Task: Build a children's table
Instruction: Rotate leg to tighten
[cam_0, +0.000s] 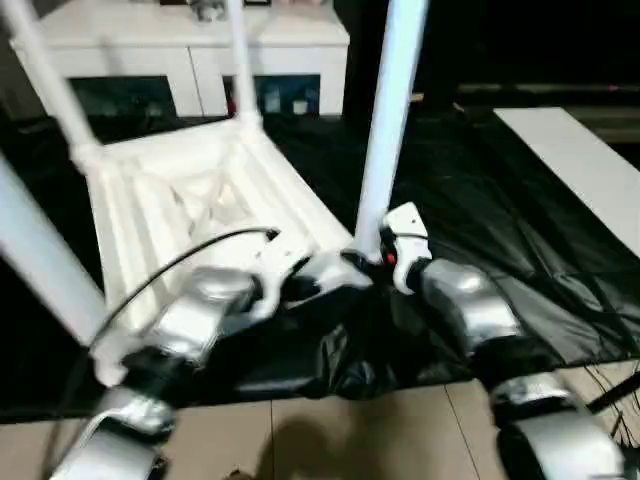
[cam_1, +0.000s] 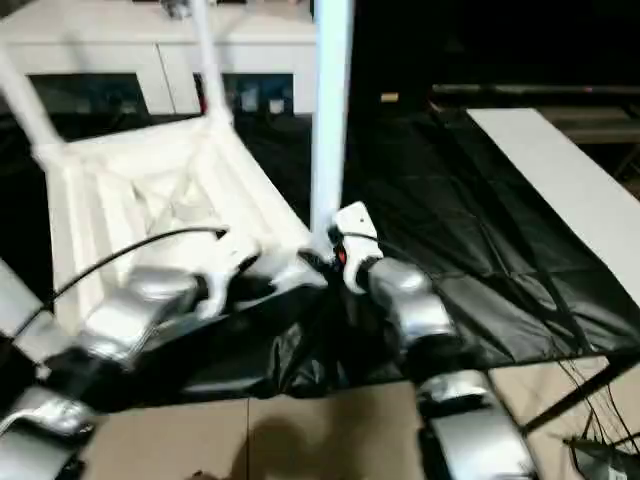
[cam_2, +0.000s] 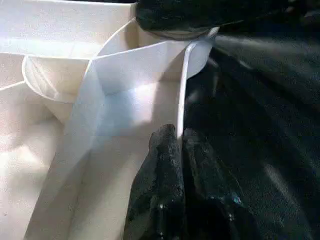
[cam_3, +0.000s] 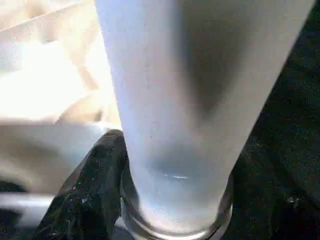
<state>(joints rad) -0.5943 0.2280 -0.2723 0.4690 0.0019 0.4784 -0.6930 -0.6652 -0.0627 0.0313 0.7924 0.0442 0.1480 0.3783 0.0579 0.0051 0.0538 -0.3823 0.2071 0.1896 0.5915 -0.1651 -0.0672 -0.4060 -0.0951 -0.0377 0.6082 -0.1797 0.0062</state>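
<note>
The children's table (cam_0: 190, 200) is seen upside down on a black sheet (cam_0: 500, 230) on a work table, at about ten o'clock from the arms; its legs stand up in the corner sockets; the left hand (cam_2: 179, 142) is pinched shut on the thin rim of the top by the near corner; the right hand (cam_0: 385, 262) is set partly open around the base of the near leg (cam_0: 390, 110), apparently gripping it; a white cabinet (cam_0: 190, 50) is seen at twelve o'clock.

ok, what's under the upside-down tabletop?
A black sheet lies under the tabletop and spreads out past it to the edge of the work table. What is beneath the sheet is covered. Legs stand up from the tabletop's corners.
</note>
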